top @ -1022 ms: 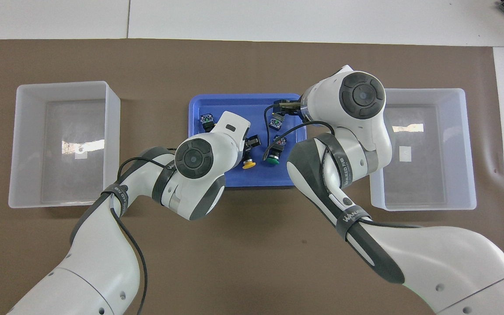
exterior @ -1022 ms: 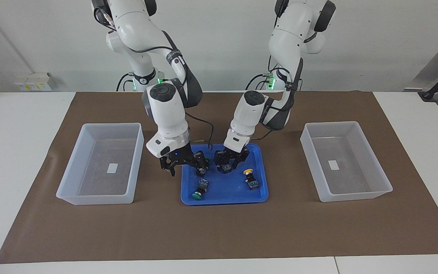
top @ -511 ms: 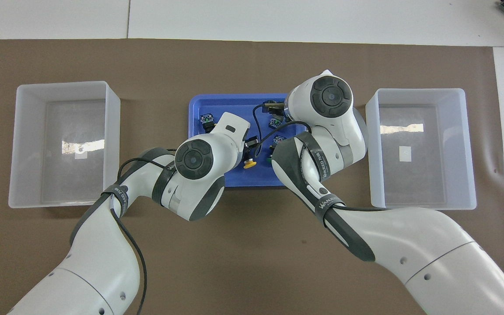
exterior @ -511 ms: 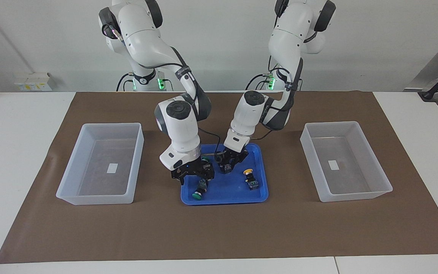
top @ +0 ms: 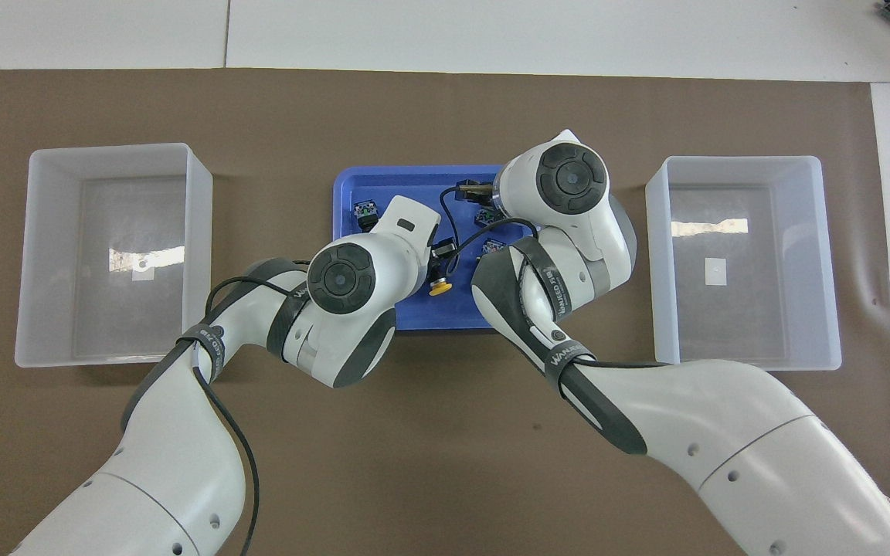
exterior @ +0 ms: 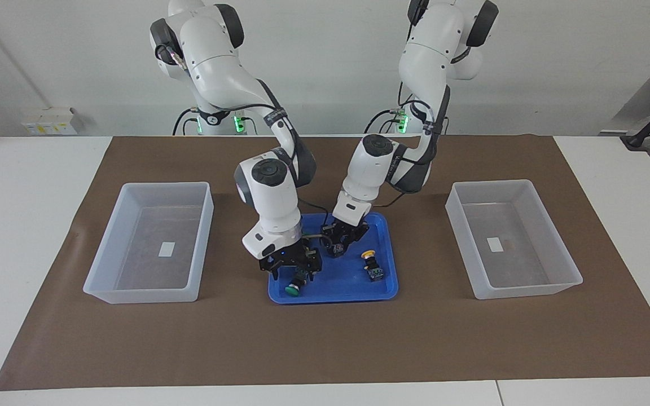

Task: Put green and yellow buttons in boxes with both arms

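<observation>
On the blue tray (exterior: 339,282) my left gripper (exterior: 337,250) is shut on a yellow button, whose cap (top: 438,289) shows beside the wrist in the overhead view. My right gripper (exterior: 294,275) is open and low over a green button (exterior: 293,288), one finger on each side of its black body. A second yellow button (exterior: 370,265) lies on the tray toward the left arm's end. Another green button's body (top: 494,247) peeks out under the right wrist. Both boxes (exterior: 139,265) (exterior: 514,265) hold nothing.
The tray sits midway between the two boxes on a brown mat (exterior: 325,344). Both forearms cross low over the edge of the tray nearer to the robots. White table surrounds the mat.
My left gripper has closed on the yellow button. My right gripper has swung in from the tray's edge and come down around the green button.
</observation>
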